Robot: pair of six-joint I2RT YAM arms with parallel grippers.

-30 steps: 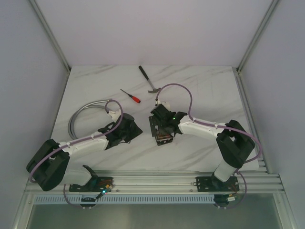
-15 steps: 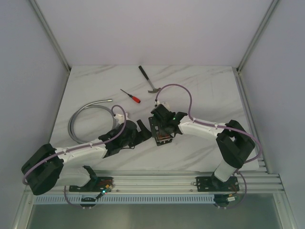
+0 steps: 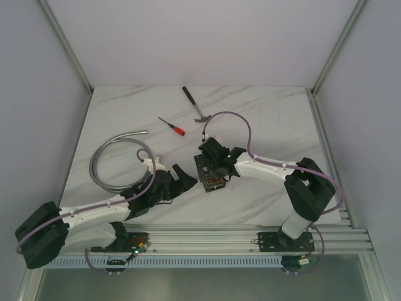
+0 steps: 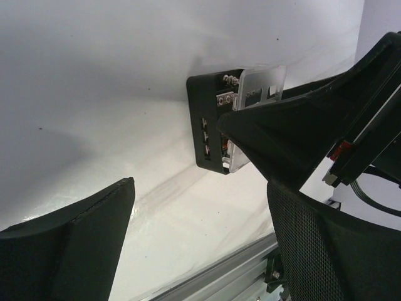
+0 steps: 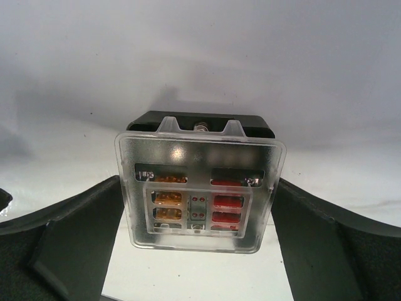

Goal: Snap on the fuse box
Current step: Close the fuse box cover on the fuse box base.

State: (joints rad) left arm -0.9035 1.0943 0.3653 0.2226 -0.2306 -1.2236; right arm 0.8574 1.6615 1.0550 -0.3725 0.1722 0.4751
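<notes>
The fuse box point(image 3: 210, 179) is a black square box lying on the table in the middle. In the right wrist view its black body point(image 5: 188, 119) shows behind a clear cover point(image 5: 199, 241), with orange and red fuses under the cover. My right gripper point(image 5: 197, 185) has a finger against each side of the cover. In the left wrist view the box point(image 4: 208, 135) and cover point(image 4: 260, 84) lie ahead, partly hidden by the right gripper's finger point(image 4: 282, 132). My left gripper point(image 3: 185, 175) is open and empty just left of the box, as its own view point(image 4: 200, 207) shows.
A hammer point(image 3: 195, 105) and a red-handled screwdriver point(image 3: 172, 126) lie at the back. A grey looped hose point(image 3: 106, 157) lies at the left. An aluminium rail point(image 3: 207, 237) runs along the near edge, also in the left wrist view point(image 4: 250, 269).
My left arm has swung down and to the right, bringing its open gripper close to the fuse box's left side. The right gripper and box have shifted slightly left.
</notes>
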